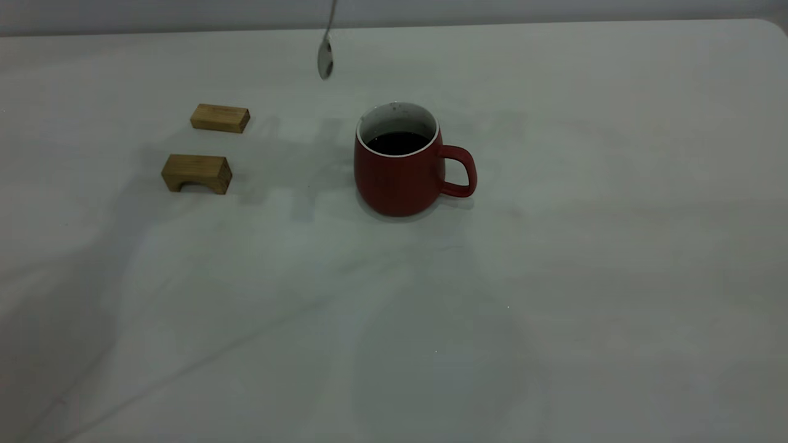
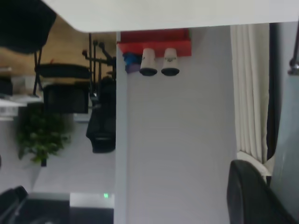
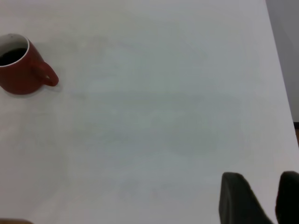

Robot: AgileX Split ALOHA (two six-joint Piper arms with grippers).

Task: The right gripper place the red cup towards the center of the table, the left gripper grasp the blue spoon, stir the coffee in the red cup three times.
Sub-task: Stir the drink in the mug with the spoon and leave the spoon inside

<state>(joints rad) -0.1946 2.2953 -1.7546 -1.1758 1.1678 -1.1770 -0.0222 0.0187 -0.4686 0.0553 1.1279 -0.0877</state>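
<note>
While matte red cup [image 1: 400, 175] sits on table [image 1: 615, 246], metal blue spoon [image 1: 325, 56] hangs above; right end effector [image 3: 259, 198] released, well apart; left end effector's grip can't tell.

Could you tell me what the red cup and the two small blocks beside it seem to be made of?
The squat dark red cup looks like glazed ceramic: matte red outside, white inside and on the rim. The two tan rectangular blocks look like unfinished wood, with faint grain lines; the nearer one has an arched cut-out underneath.
</note>
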